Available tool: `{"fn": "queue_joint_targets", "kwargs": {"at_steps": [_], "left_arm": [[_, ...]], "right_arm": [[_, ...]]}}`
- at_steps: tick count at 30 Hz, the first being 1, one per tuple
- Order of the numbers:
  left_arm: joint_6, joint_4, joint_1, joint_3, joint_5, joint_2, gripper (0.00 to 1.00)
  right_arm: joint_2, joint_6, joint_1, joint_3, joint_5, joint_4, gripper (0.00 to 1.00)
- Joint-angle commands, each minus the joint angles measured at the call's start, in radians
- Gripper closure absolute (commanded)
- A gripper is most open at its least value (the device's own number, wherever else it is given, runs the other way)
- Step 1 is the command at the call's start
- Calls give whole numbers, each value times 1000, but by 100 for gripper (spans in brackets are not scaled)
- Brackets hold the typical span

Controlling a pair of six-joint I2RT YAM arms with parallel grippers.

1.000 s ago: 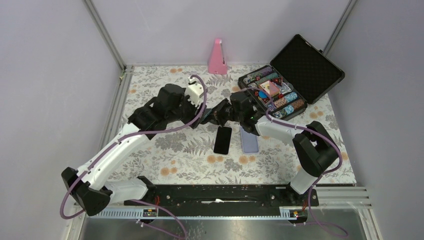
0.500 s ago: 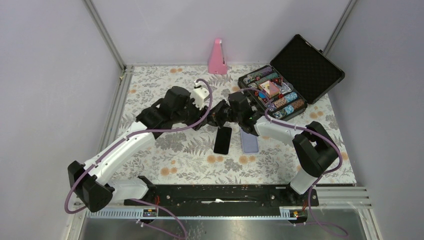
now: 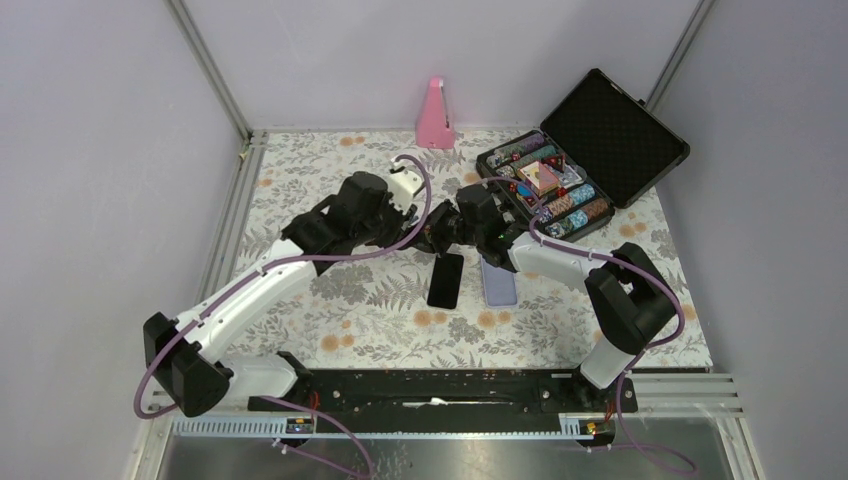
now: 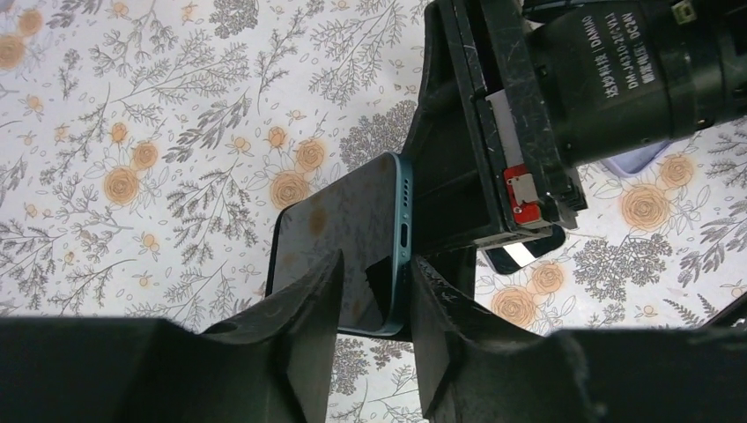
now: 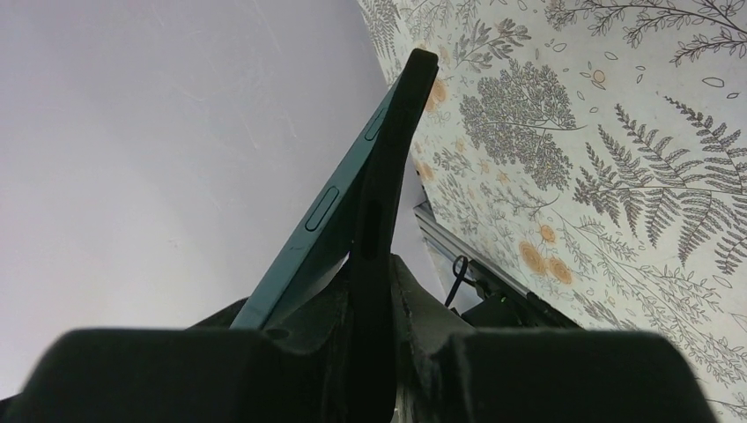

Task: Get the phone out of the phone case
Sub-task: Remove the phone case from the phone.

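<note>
Over the table [image 3: 330, 300], from above, you see your left arm stretched from its base at the near left corner up and right to the middle, wrist well above the table. The left gripper [image 3: 397, 226] sits nose to nose with the right gripper [image 3: 436, 232]. Your right arm rises from the near right, folds at the elbow and reaches back left. What sits between the two grippers is hidden from this side. A dark slab [image 3: 445, 280] and a lilac slab [image 3: 497, 281] lie flat side by side, just toward the bases from them.

On the left wrist view, the phone [image 4: 339, 220] is off the table and tilted, glass toward the camera, its teal edge with the port to the right. Its near corner lies between the left fingers [image 4: 299, 317], which stand narrow around it; you cannot tell whether they press it. The right gripper's body is behind it and to the right.

On the right wrist view, the right jaws are clamped on the black case [image 5: 388, 176], seen edge-on, with the phone's teal side and buttons lying against its left.
</note>
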Motion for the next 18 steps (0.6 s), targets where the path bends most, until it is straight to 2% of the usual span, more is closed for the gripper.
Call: {"fn": "queue_joint_targets", "kwargs": {"at_steps": [1,6,10,13,18], "left_arm": [[21,-3,15,36,-89,36,61],[29,-13,13,31,-112,63,57],[34,6,13,27,-139,61,73],[30,8,13,41,-141,61,100],[7,-24,13,109,-173,33,100]], "right_arm": [[-70,6,11,39,-70,93,100],[-78,9,11,45,-86,100,100],[-94,30,12,37,-100,102,100],[-99,20,12,23,-92,77,100],[-72,-10,9,-18,-108,89,100]]}}
